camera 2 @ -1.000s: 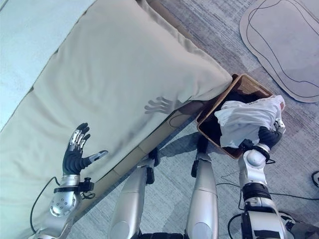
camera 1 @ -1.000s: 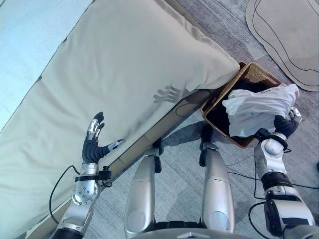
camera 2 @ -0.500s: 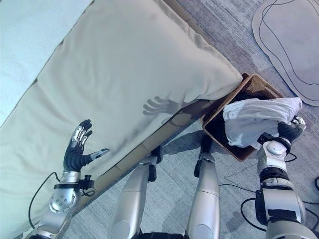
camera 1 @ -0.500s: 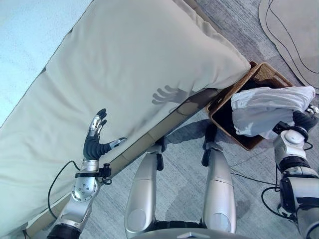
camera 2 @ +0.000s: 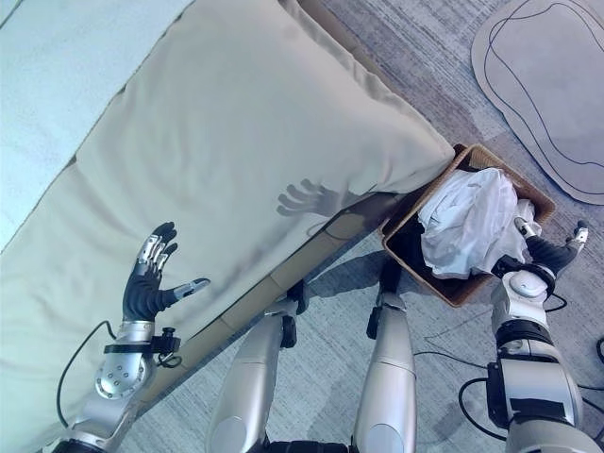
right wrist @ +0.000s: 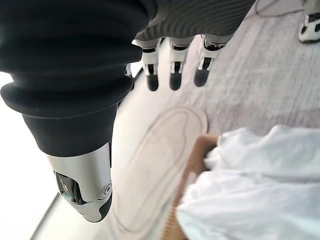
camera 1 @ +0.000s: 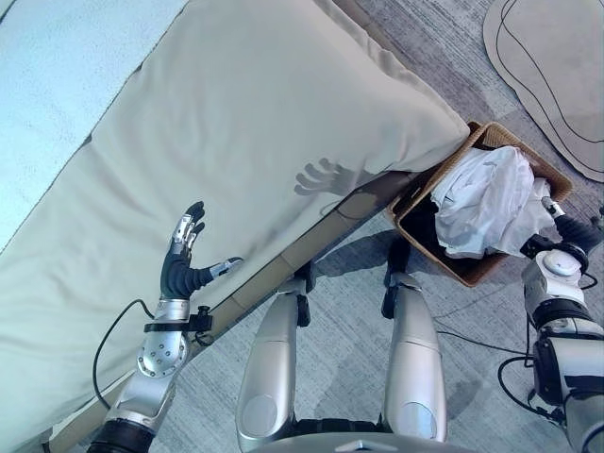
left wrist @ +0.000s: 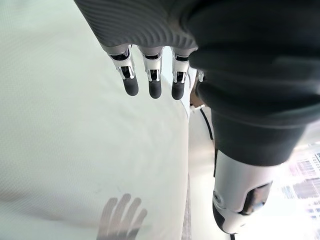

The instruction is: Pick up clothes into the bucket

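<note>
Basket [camera 1: 423, 193]: we see it on the floor, beside the bed [camera 1: 226, 142].
White clothes [camera 1: 486, 200]: heaped inside the basket.
Right hand [camera 2: 552, 247]: fingers straight, empty, beside the basket.
Left hand [camera 1: 184, 260]: fingers spread over the bed.

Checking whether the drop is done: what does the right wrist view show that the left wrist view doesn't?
Right wrist view: the right hand with straight fingers, empty, above the white garment lying in the wicker basket, and a beige rug. Left wrist view: the left hand, fingers straight, above the pale bed cover. Both: an open, empty hand.
</note>
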### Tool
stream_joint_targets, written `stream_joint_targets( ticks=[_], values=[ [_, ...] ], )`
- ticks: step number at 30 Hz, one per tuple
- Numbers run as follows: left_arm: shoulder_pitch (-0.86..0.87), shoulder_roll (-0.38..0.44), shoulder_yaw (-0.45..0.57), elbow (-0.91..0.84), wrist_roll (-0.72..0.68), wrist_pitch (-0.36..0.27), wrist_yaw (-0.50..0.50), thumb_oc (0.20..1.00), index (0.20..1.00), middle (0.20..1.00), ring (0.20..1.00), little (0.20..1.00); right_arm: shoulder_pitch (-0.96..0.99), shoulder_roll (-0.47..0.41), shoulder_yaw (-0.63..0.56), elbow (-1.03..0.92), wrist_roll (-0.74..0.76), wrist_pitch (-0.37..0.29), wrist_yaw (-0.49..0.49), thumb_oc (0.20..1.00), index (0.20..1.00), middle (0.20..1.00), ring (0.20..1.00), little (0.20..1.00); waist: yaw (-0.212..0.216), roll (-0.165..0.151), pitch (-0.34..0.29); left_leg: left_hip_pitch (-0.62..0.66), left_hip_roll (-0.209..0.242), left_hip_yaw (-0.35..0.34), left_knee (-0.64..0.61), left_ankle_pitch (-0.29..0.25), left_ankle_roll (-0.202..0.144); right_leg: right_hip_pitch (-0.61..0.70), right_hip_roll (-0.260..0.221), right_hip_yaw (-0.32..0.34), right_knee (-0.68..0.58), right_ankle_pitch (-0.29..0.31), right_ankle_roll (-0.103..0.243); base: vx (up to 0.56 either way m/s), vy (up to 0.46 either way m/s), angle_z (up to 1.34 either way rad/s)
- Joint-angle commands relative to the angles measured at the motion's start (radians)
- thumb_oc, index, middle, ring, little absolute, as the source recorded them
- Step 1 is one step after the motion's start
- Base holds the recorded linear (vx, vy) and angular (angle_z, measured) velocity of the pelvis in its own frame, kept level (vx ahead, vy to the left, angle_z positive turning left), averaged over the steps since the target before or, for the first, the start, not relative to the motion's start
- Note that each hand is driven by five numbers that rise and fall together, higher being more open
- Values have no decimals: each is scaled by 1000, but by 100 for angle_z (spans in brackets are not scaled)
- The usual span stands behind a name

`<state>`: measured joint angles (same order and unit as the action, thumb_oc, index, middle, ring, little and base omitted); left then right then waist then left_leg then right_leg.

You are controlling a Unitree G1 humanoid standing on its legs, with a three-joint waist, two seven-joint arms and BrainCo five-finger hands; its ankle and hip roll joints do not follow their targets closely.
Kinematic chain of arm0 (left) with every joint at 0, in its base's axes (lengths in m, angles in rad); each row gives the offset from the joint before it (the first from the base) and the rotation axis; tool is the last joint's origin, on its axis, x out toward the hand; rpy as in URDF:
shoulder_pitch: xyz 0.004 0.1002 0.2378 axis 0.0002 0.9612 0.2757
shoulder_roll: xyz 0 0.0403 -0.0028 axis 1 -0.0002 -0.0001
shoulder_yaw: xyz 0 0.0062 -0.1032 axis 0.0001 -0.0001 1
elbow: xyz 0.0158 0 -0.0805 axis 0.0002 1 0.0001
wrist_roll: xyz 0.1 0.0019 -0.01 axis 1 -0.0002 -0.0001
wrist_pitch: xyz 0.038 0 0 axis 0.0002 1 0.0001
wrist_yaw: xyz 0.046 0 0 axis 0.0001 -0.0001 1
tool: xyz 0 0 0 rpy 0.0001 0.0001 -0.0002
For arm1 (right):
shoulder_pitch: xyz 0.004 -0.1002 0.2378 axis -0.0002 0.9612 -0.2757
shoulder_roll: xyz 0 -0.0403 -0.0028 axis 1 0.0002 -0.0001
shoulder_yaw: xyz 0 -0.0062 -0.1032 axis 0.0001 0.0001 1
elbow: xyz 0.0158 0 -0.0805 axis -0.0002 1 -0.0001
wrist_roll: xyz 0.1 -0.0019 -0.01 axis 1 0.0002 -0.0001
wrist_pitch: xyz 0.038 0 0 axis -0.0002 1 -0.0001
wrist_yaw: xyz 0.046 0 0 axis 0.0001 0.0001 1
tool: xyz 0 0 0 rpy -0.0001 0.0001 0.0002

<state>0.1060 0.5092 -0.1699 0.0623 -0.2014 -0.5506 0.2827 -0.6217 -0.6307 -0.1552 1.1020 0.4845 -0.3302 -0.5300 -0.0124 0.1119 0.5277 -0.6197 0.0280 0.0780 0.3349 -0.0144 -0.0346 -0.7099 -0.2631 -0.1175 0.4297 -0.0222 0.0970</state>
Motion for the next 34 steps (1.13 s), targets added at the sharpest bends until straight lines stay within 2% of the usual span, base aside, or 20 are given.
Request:
stream_joint_targets(
  ticks=[1, 5, 9, 13, 14, 16, 17, 20, 21, 27, 34],
  values=[
    [7, -4, 52, -28, -48, -24, -4, 1000, 1000, 1000, 1000, 1000, 32, -15, -21, -38, 47, -68, 0, 1000, 1000, 1000, 1000, 1000, -30, -6, -25, -5, 19, 16, 88, -80, 3, 102, -33, 34, -45, 22, 50, 0, 0, 0],
    [-6, -25, 60, -10, -53, -25, -11, 1000, 1000, 1000, 1000, 1000, 103, 38, -24, -173, 21, -97, -5, 1000, 1000, 1000, 1000, 1000, -41, -21, -38, 31, 22, 16, 66, -75, 2, 145, -32, 25, -75, 31, 53, 0, 0, 0],
    [-17, -54, 67, 14, -58, -29, -18, 1000, 1000, 1000, 1000, 1000, 249, 140, -29, -378, -39, -122, 16, 1000, 1000, 1000, 1000, 1000, -55, -49, -67, 114, 25, 5, 9, -60, -2, 241, -34, 3, -135, 51, 61, 68, -29, 2],
    [-21, -76, 78, 48, -79, -20, -43, 1000, 1000, 1000, 1000, 1000, 390, 240, -30, -513, -40, -140, 92, 1000, 1000, 1000, 1000, 1000, -72, -82, -112, 213, 31, -12, -76, -29, -7, 357, -34, -28, -220, 83, 72, 114, -56, 6],
    [-16, -86, 86, 65, -95, -8, -62, 1000, 1000, 1000, 1000, 1000, 452, 283, -23, -558, -18, -141, 143, 1000, 1000, 1000, 1000, 1000, -79, -100, -140, 260, 36, -18, -113, -18, -10, 412, -26, -41, -265, 94, 75, 125, -62, 6],
    [-11, -87, 89, 69, -106, -3, -74, 1000, 1000, 1000, 1000, 1000, 478, 300, -9, -574, -13, -141, 162, 1000, 1000, 1000, 1000, 1000, -81, -108, -149, 294, 38, -20, -140, -10, -14, 449, -20, -50, -293, 100, 77, 96, -35, 3],
    [-4, -103, 99, 87, -126, 10, -94, 1000, 1000, 1000, 1000, 1000, 527, 328, 23, -605, 0, -130, 209, 1000, 1000, 1000, 1000, 1000, -84, -124, -180, 343, 43, -19, -182, 1, -18, 495, -5, -59, -339, 114, 79, 84, -25, -1],
    [7, -112, 103, 94, -133, 17, -108, 1000, 1000, 1000, 1000, 1000, 562, 345, 47, -616, 2, -118, 244, 1000, 1000, 1000, 1000, 1000, -85, -136, -204, 393, 47, -9, -224, 12, -21, 536, 6, -63, -381, 129, 81, 69, 7, -2],
    [15, -122, 111, 96, -127, 21, -109, 1000, 1000, 1000, 1000, 1000, 587, 358, 72, -635, -18, -110, 257, 1000, 1000, 1000, 1000, 1000, -87, -143, -229, 424, 48, 1, -263, 26, -23, 559, 15, -64, -412, 140, 84, 51, 27, -11],
    [-2, -146, 116, 127, -107, 20, -88, 1000, 1000, 1000, 1000, 1000, 642, 392, 137, -648, -36, -94, 294, 1000, 1000, 1000, 1000, 1000, -96, -160, -287, 507, 60, 19, -377, 73, -34, 612, 38, -79, -465, 154, 90, 18, 17, -8],
    [-18, -182, 110, 165, -103, 24, -60, 1000, 1000, 1000, 1000, 1000, 657, 421, 233, -647, -22, -81, 334, 1000, 1000, 1000, 1000, 1000, -96, -167, -338, 556, 73, 31, -414, 86, -41, 650, 57, -79, -484, 145, 84, 2, 1, 1]
  ],
)
